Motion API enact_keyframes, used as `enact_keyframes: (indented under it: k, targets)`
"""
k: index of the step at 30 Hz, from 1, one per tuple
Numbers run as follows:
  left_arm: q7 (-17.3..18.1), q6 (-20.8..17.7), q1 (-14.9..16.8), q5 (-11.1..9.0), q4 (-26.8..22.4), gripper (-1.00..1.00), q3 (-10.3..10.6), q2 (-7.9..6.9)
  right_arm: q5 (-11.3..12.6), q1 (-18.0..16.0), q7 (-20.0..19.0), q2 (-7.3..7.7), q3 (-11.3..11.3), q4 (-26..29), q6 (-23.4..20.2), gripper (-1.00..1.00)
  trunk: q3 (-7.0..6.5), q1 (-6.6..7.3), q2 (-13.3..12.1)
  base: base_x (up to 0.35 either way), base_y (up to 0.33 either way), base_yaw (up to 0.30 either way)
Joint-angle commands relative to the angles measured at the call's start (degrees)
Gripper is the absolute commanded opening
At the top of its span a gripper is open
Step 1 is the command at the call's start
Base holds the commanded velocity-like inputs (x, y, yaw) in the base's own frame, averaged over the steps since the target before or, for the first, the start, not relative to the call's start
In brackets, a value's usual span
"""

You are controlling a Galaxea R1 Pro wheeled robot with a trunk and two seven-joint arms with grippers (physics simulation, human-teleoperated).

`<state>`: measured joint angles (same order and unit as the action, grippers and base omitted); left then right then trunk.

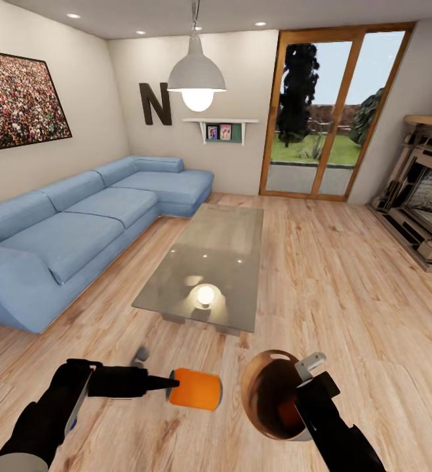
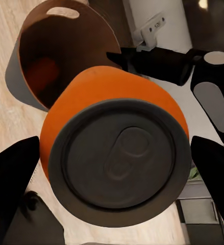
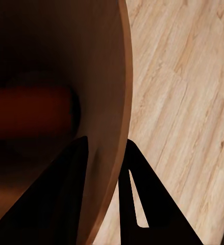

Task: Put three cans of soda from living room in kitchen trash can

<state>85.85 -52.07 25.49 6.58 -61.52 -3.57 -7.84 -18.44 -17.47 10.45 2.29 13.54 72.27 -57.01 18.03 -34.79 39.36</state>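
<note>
In the head view my left gripper (image 1: 172, 387) is shut on a bright orange can of soda (image 1: 197, 389), held lying sideways above the wood floor. The left wrist view faces the can's grey top end (image 2: 119, 161) between the two black fingers. Just right of it, my right gripper (image 1: 305, 385) is shut on the rim of the tash can (image 1: 268, 393), which is tilted with its copper-brown mouth toward the can. A second orange can (image 2: 40, 74) lies inside the bin. In the right wrist view the bin wall (image 3: 109, 92) runs between the fingers of my right gripper (image 3: 105, 144).
This is the living room: a low glass table (image 1: 209, 262) stands straight ahead, a blue corner sofa (image 1: 78, 229) at left, a brick fireplace (image 1: 425, 203) at right, and wood-framed glass doors (image 1: 333, 111) at the back. Wood floor stretches between table and fireplace.
</note>
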Motion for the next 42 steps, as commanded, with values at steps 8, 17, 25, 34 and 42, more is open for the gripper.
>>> enact_keyframes:
  k: [8, 17, 25, 34, 42]
  targets:
    - [0.1, -0.1, 0.0, 0.1, -1.8, -1.0, -0.1, 0.17, -0.7, 0.0, -0.1, -0.05, 0.0, 0.0, 0.0, -1.0, -0.01, 0.0, 0.0, 0.0, 0.0, 0.0]
    - [-0.1, 0.2, 0.0, 0.1, -2.0, -1.0, -0.1, 0.48, -0.7, 0.0, -0.2, -0.09, 0.1, 0.0, 0.0, -1.0, -0.01, 0.0, 0.0, 0.0, 0.0, 0.0]
    - [0.0, 0.0, 0.0, 0.0, -2.1, -1.0, -0.1, 0.55, -0.8, 0.0, 3.3, -1.97, 0.1, 0.0, -0.1, -1.0, -0.01, 0.0, 0.0, 0.0, 0.0, 0.0]
    - [0.1, -0.2, 0.0, 0.0, -2.1, -1.0, -0.2, 0.55, -0.6, 0.0, 4.7, -2.55, 3.5, -0.2, -0.1, -1.0, -0.01, 0.0, 0.0, 0.0, 0.0, 0.0]
    - [0.1, -0.4, 0.0, -0.1, -2.1, -1.0, -0.1, 0.58, -0.5, 0.0, 5.2, -3.01, 5.7, -0.2, -0.2, -1.0, -0.01, 0.0, 0.0, 0.0, 0.0, 0.0]
